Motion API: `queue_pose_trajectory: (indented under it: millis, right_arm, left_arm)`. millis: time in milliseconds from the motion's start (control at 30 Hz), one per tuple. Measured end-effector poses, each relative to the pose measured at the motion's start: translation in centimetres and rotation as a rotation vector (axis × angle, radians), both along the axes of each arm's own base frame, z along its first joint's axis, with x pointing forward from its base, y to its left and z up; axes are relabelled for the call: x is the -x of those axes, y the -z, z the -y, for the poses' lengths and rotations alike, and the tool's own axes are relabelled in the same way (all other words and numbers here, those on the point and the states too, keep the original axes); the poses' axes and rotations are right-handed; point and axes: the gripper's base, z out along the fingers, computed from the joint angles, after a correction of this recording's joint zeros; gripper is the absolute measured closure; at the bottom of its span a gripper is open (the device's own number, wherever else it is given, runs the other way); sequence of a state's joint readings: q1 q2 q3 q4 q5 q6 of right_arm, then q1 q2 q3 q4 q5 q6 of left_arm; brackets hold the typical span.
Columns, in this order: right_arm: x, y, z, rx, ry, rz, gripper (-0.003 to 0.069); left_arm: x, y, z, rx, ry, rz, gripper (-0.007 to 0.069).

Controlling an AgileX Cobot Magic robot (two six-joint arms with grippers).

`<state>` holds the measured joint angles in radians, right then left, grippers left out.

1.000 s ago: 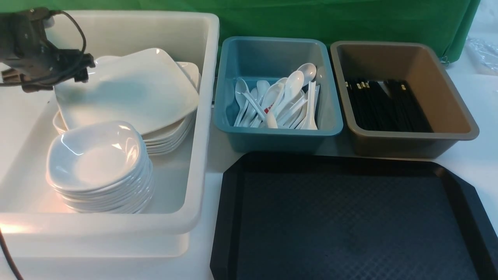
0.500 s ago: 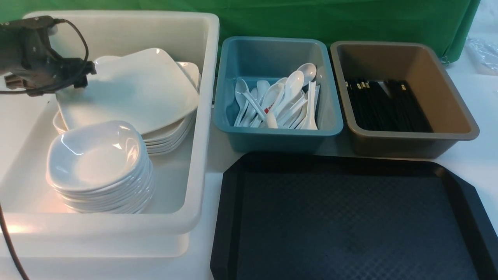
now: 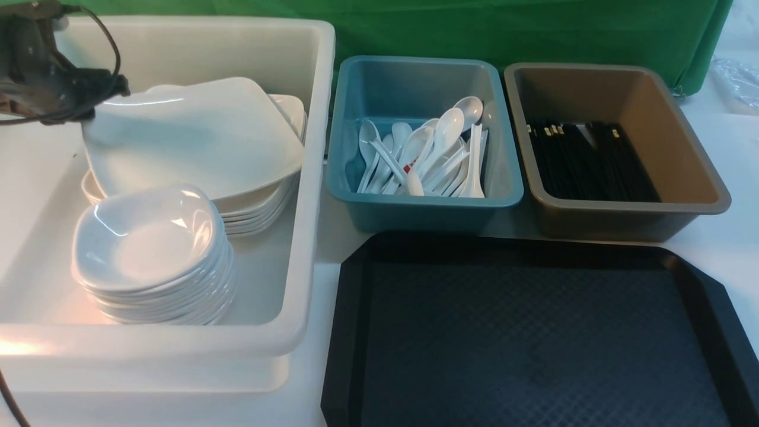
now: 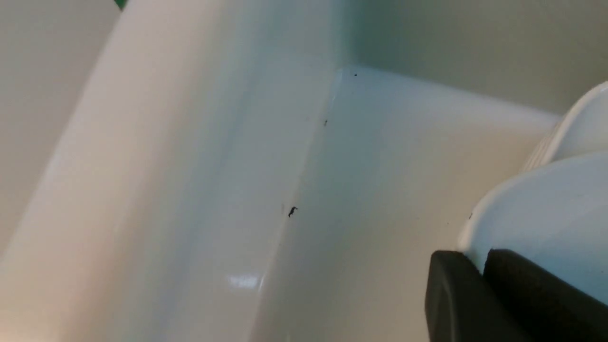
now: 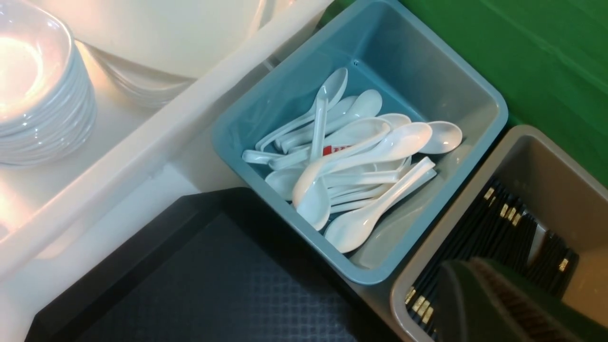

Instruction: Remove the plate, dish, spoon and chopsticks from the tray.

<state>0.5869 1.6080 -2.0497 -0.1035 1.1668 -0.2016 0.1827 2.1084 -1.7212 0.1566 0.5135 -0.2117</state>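
Now higher, left end effector [image 3: 105, 99], plate [image 3: 195, 139] edge lifted.

A staged test bench, like a canteen dish-return station in a lab: a green cloth [image 3: 504, 29] hangs behind a white table [image 3: 729, 154], where a white tub [image 3: 317, 148] holds stacked plates [image 3: 195, 136] and dishes [image 3: 142, 243], a blue bin [image 3: 415, 219] spoons [image 3: 439, 148], a brown bin [image 3: 616, 225] chopsticks [image 3: 587, 160], beside a black tray [image 3: 533, 332].

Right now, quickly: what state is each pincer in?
Left pincer: closed on a corner of the plate.
Right pincer: only part of it shows in its own wrist view, but it is closed.
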Motion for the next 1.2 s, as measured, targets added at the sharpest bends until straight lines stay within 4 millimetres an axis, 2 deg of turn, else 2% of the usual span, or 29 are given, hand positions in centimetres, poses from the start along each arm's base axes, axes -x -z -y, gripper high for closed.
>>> queue_pose_trajectory:
  millis: [400, 533, 767, 1200]
  right_arm:
    - [0.0, 0.0, 0.0, 0.000, 0.000, 0.000, 0.0622]
    - [0.0, 0.0, 0.0, 0.000, 0.000, 0.000, 0.0622]
    - [0.0, 0.0, 0.0, -0.001, -0.001, -0.001, 0.0622]
    - [0.0, 0.0, 0.0, -0.003, -0.003, -0.001, 0.0622]
  left_arm:
    - [1.1, 0.6, 0.0, 0.001, -0.010, -0.139, 0.0590]
    - [1.7, 0.9, -0.6, 0.040, -0.042, -0.193, 0.0592]
    - [2.8, 0.1, -1.7, 0.131, -0.071, -0.226, 0.0599]
    - [3.9, -0.4, -1.1, 0.183, -0.044, -0.320, 0.0603]
